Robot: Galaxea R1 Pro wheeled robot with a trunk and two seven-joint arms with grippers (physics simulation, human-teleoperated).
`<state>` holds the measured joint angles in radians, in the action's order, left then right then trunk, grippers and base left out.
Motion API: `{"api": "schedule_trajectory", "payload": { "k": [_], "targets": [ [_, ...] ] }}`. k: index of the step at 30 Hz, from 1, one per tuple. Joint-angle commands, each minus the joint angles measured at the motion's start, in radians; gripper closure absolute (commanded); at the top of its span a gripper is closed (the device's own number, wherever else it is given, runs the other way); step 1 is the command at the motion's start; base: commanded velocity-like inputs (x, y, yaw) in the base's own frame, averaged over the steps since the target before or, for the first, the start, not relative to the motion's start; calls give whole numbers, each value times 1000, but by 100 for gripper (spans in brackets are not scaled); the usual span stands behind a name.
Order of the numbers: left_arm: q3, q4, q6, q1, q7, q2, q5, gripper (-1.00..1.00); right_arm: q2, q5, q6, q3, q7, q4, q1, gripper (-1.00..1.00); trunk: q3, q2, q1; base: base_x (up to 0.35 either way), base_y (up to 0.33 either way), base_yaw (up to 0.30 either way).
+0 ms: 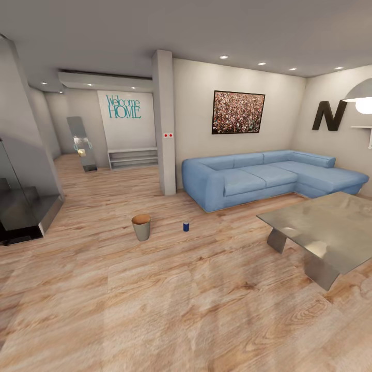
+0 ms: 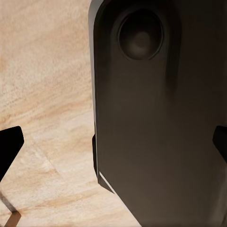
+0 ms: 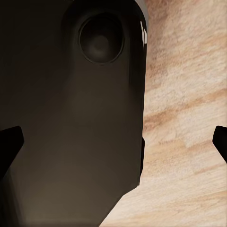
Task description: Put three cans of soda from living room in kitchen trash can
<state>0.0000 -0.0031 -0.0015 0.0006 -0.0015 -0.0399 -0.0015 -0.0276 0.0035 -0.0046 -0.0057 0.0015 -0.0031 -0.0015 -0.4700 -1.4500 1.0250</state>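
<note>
On the far white wall (image 1: 126,121), big teal letters (image 1: 123,106) say "Welcome HOME". A big black letter N (image 1: 327,115) hangs on the wall to the right, above the end of the sofa. Between them is a dark picture (image 1: 238,112) full of tiny speckles; I cannot read anything on it. A grey post (image 1: 164,124) has two small red dots on it.

A little blue can of soda (image 1: 186,226) stands up on the pale wood floor (image 1: 155,299). It has a shiny silver top. Whatever is printed on it is too small to read. Near it, but not touching, stands the trash can (image 1: 141,227). It is round and gets narrower toward the bottom. It is grey outside and tan-brown on the rim and inside. It is upright, and it is much taller than the can. Both sit in the open floor in front of the light blue corner sofa (image 1: 268,175). A grey low table (image 1: 325,230) is off to the right.

The left gripper (image 2: 113,142) has two dark fingertips (image 2: 10,146) at the edges of the left wrist view, far apart, with nothing between them but a dark robot part and floor. The right gripper (image 3: 113,142) looks the same, fingers wide apart and holding nothing.
</note>
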Motion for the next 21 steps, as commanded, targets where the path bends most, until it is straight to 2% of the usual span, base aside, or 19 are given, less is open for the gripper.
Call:
{"api": "schedule_trajectory", "payload": {
  "k": [1, 21],
  "targets": [
    [0, 0, 0, 0, 0, 0, 0, -100, 0, 0, 0, 0, 0, 0, 0, -100, 0, 0, 0, 0, 0, 0],
    [0, 0, 0, 0, 0, 0, 0, -100, 0, 0, 0, 0, 0, 0, 0, -100, 0, 0, 0, 0, 0, 0]
  ]
}}
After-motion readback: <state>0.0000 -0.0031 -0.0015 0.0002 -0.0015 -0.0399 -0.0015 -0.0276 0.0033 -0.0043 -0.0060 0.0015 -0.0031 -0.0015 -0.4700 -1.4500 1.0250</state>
